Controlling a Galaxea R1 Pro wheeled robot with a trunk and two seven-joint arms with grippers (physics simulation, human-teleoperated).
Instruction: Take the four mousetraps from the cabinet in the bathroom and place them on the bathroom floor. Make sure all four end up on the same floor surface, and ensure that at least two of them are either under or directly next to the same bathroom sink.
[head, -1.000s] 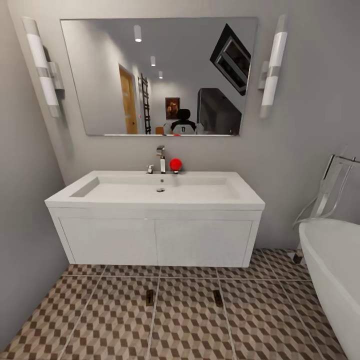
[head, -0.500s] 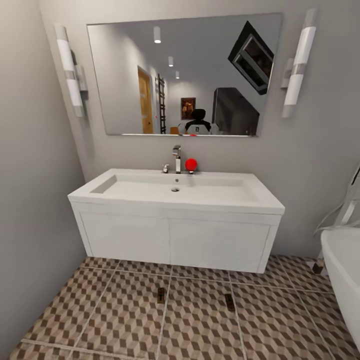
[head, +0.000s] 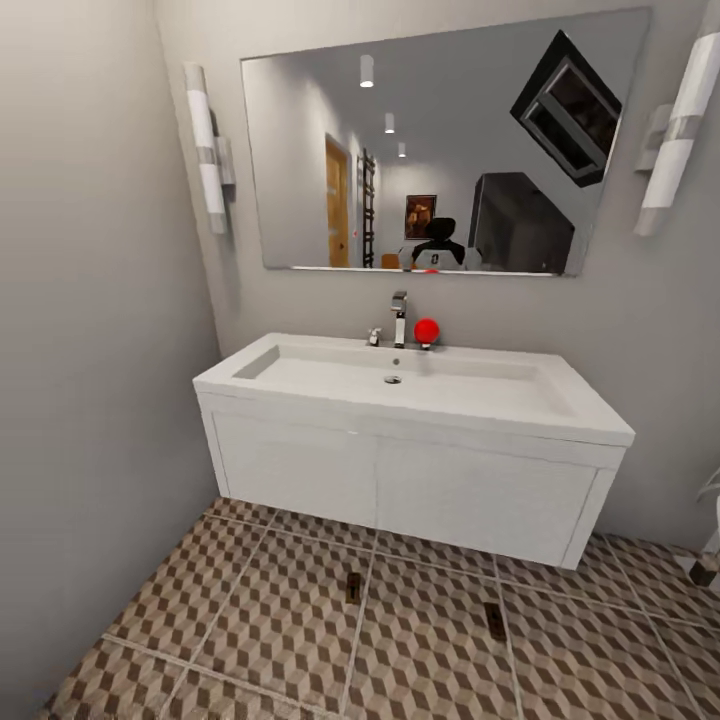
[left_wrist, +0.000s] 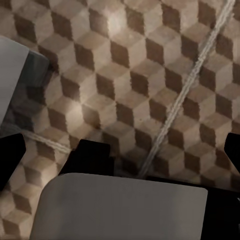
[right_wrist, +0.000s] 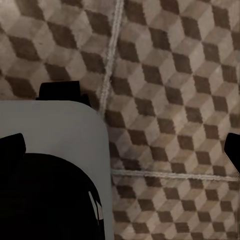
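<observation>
Head view has turned left: bathroom sink sits further right, two mousetraps on bathroom floor; both tools' opening I cannot tell.

- two mousetraps lie on the bathroom floor before the bathroom sink, too small for detail.
- my left fingertips and right fingertips get cut by the picture edges.
- the right wall lamp runs off the frame.

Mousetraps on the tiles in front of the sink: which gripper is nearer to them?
Cannot tell. The left gripper and the right gripper both hang open over the patterned bathroom floor, while the head view shows two mousetraps lying in front of the sink.
</observation>
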